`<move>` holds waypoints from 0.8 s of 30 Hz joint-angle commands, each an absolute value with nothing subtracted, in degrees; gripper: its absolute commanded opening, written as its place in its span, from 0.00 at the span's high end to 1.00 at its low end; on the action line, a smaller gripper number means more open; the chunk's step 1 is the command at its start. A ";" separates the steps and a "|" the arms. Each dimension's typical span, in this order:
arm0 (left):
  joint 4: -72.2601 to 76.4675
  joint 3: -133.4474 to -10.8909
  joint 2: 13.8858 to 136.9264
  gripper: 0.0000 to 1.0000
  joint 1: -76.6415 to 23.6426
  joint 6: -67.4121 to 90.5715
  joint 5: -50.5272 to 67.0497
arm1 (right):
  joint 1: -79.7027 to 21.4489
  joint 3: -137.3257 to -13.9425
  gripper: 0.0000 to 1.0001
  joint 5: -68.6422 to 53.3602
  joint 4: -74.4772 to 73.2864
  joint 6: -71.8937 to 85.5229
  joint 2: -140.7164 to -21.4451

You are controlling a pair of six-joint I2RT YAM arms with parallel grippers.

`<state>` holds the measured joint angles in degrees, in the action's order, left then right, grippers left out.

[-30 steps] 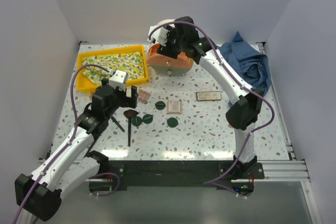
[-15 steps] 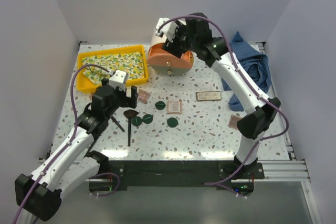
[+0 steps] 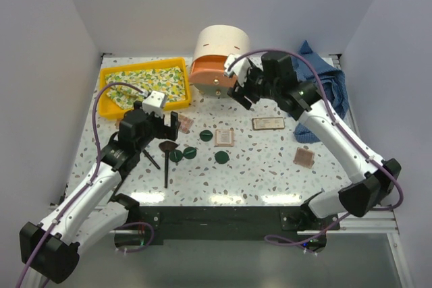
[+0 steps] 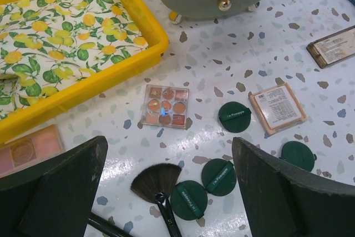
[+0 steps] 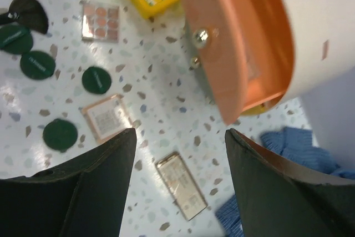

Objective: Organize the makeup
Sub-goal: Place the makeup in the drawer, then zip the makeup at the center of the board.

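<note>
Speckled white counter (image 3: 270, 166) from above: left fingers (image 3: 170, 123) gape empty over a dark fan-headed brush (image 3: 168, 147); right fingers (image 3: 243, 90), part open and empty, hang beside an orange-fronted cream drawer box (image 3: 217, 65). Left wrist: a pink-brown nine-pan palette (image 4: 165, 106) lies ahead between the fingers, dark green round discs (image 4: 219, 177) nearer. Right wrist: drawer pulled out. Sorting seems barely started; next, lower and pinch one item.
</note>
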<state>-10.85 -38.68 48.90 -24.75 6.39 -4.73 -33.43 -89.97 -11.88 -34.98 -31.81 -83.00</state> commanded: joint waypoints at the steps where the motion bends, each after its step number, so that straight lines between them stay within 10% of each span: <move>1: -8.61 -38.76 48.96 0.00 -24.43 6.41 -1.67 | -30.24 -78.42 0.30 -15.81 -33.66 -27.95 -75.86; 24: 2.02 -28.57 51.23 0.00 -31.28 28.39 8.44 | -11.95 -53.26 0.21 -32.08 -23.12 -19.34 -63.81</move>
